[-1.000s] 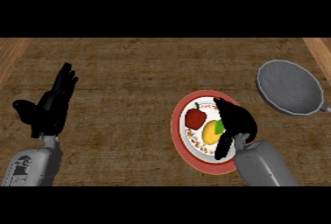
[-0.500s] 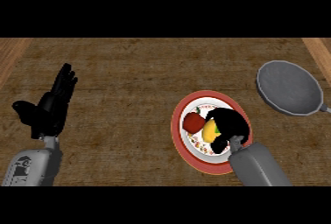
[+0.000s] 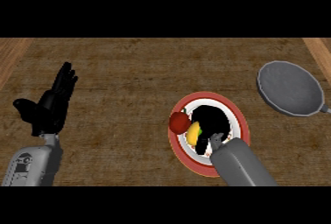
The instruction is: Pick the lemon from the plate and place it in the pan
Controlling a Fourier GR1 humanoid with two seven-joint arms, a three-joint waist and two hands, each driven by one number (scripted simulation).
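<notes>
While the right hand is lowered over the red-rimmed plate, its black fingers are curled down against the yellow lemon, which is seen only as a strip at the hand's left edge. Whether the fingers are fully clamped round the lemon cannot be told, since most of the fruit is hidden under the hand. The lemon is still on the plate's white centre, just beside a red fruit that lies at the plate's left rim. A small patch of green is glimpsed between lemon and hand. The grey pan is set on the wooden counter to the upper right, well apart from the plate, with nothing seen in it. The left hand is held open at the view's left, fingers straight and pointed up, touching nothing.
</notes>
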